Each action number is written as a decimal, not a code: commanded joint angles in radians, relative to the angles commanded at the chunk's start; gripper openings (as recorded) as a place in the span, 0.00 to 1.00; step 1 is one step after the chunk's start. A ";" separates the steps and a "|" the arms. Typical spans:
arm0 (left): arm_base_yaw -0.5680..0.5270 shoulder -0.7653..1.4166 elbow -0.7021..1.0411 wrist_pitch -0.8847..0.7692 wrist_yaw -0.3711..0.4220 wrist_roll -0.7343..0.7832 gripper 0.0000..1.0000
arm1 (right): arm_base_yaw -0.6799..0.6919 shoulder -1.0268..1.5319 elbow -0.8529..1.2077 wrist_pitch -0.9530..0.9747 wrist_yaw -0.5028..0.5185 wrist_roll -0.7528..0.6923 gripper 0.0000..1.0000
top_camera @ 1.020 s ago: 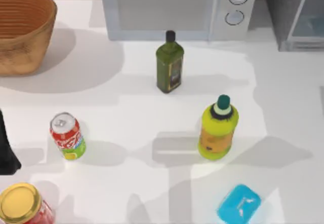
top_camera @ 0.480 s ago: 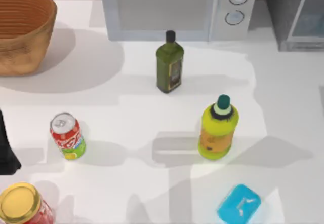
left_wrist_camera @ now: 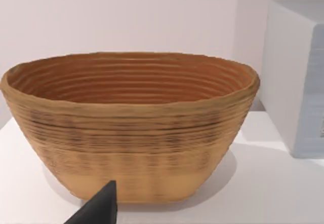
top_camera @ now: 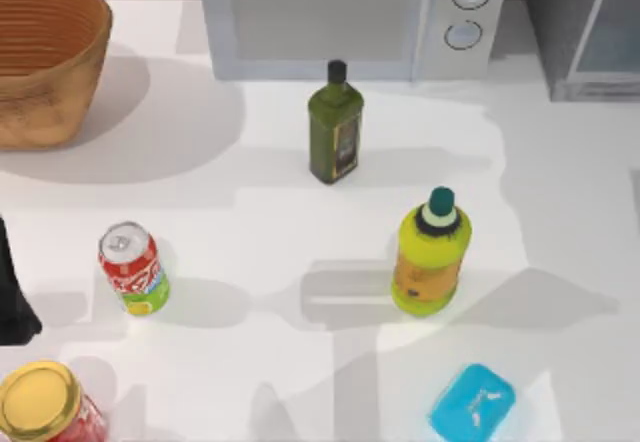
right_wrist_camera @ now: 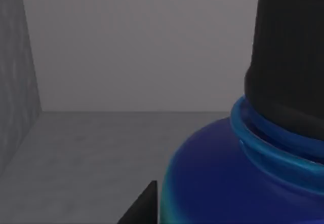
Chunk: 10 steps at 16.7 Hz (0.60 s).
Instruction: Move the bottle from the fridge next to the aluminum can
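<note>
Since the bottle has to come out of the fridge (top_camera: 585, 32), we start from the top view: the fridge stands at the table's far right corner beside the microwave (top_camera: 350, 17), its pale door swung open so an arm can reach in. The can (top_camera: 133, 268) stands upright well to the left, with bare table around it, room enough for a bottle beside it. An olive-oil bottle (top_camera: 335, 127) and a yellow-green bottle (top_camera: 430, 257) stand between fridge and can, a likely obstacle on a straight carry. A red jar (top_camera: 45, 407), a basket (top_camera: 45, 57) and a blue block (top_camera: 472, 402) sit apart. Our left arm (top_camera: 12, 297) is parked at the left edge.

Left wrist view: the basket close ahead, one dark fingertip (left_wrist_camera: 98, 209) at the frame's edge; whether the jaws are spread we cannot tell.

Right wrist view: grey fridge walls all round, the bottle (right_wrist_camera: 238, 183) very near, black cap above blue shoulder, standing inside. One fingertip (right_wrist_camera: 142, 206) shows just beside the body, possibly touching; we cannot tell the jaw state.
</note>
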 joint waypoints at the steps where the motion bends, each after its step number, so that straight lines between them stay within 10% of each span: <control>1: 0.000 0.000 0.000 0.000 0.000 0.000 1.00 | 0.000 0.000 0.000 0.000 0.000 0.000 0.00; 10: 0.000 0.000 0.000 0.000 0.000 0.000 1.00 | -0.004 -0.018 0.004 -0.017 0.000 0.002 0.00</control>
